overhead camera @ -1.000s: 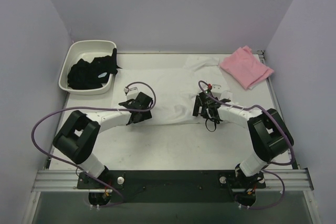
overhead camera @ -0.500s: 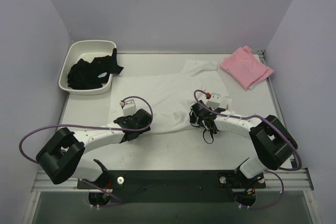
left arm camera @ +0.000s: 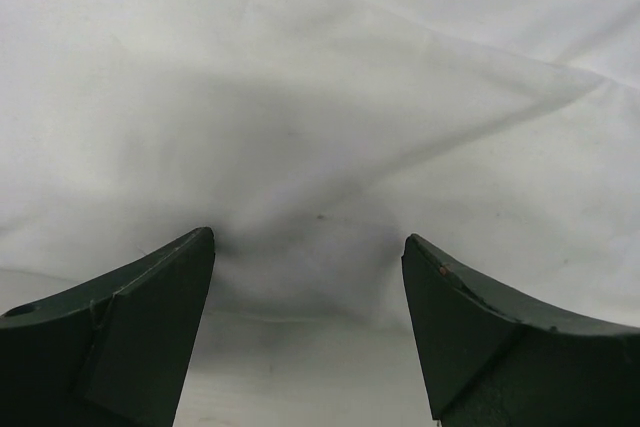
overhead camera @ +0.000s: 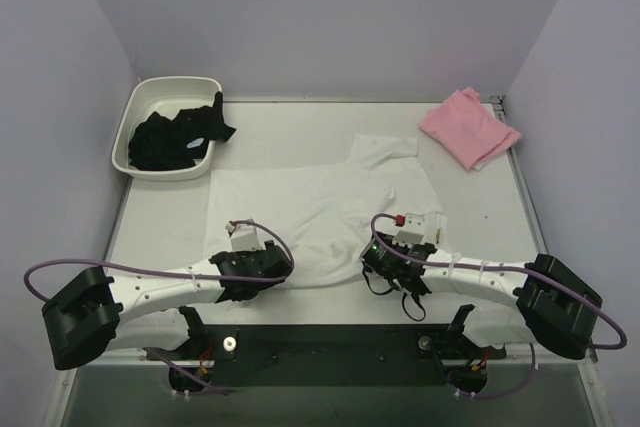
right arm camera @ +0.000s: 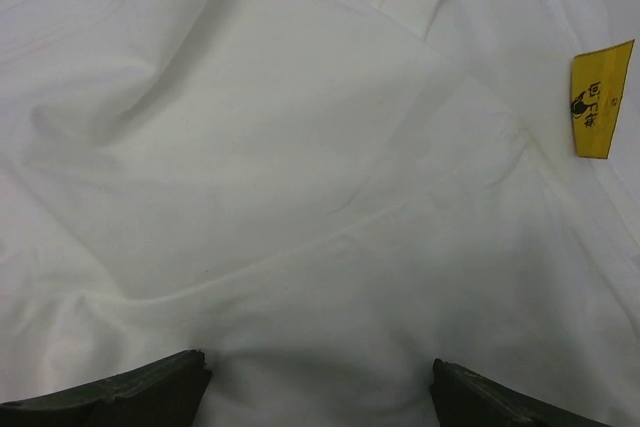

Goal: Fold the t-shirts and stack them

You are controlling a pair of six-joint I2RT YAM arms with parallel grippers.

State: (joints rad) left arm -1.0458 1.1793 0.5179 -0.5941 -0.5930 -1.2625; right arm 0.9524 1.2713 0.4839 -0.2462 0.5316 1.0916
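White tee [overhead camera: 310, 207] long axis left-right, neck rightward; left hand [left arm camera: 307, 239], right hand [right arm camera: 318, 357] fingers parted on it.

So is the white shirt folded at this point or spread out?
Spread out, not folded: the white shirt lies open and rumpled across the table, one sleeve sticking out on the far side.

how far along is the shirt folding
Done: the pink t-shirt looks folded at the far right corner. In hand: the white t-shirt lies unfolded, with the left gripper and right gripper open at its near edge. Left: fold it and stack the two.
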